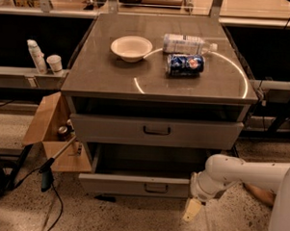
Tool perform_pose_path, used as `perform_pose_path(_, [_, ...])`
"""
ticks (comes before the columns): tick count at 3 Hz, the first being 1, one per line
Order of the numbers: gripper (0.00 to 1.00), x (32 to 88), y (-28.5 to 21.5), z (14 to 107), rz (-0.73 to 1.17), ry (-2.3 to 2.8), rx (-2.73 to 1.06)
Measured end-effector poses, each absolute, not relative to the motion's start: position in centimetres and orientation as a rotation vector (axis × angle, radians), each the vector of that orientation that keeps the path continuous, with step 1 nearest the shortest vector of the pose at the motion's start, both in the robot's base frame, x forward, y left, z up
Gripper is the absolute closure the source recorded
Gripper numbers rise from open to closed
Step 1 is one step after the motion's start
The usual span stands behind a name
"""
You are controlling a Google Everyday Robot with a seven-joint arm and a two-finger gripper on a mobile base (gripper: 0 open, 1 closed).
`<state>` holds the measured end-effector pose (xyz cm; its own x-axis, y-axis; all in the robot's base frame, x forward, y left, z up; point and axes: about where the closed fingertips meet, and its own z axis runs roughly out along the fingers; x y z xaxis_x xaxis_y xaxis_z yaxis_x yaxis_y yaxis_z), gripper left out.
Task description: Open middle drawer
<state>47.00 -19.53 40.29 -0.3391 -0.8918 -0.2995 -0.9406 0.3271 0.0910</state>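
The middle drawer [156, 131] is a wide grey front with a small dark bar handle [157, 130], just under the dark slot below the cabinet top. Its front stands forward of the cabinet body. Below it, another grey drawer [132, 186] with its own handle [156, 188] is pulled well out. My gripper [191, 210] hangs on the white arm [239, 173] low at the right, beside that lower drawer's right corner and near the floor. It points down and touches neither handle.
On the cabinet top [108, 72] are a white bowl [131, 47], a lying water bottle [186, 43] and a lying blue can [185, 64]. An open cardboard box [50, 132] sits at the cabinet's left. Cables [50, 180] trail on the floor at the left. A bottle and a cup [41, 59] stand on a left ledge.
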Motion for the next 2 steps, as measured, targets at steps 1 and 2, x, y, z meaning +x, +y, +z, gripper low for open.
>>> perform_pose_path(1, [0.0,47.0,-19.53,40.58,0.369,2.394,-1.677])
perform_pose_path(2, [0.0,46.27,-19.53,40.51,0.392,2.401,-1.678])
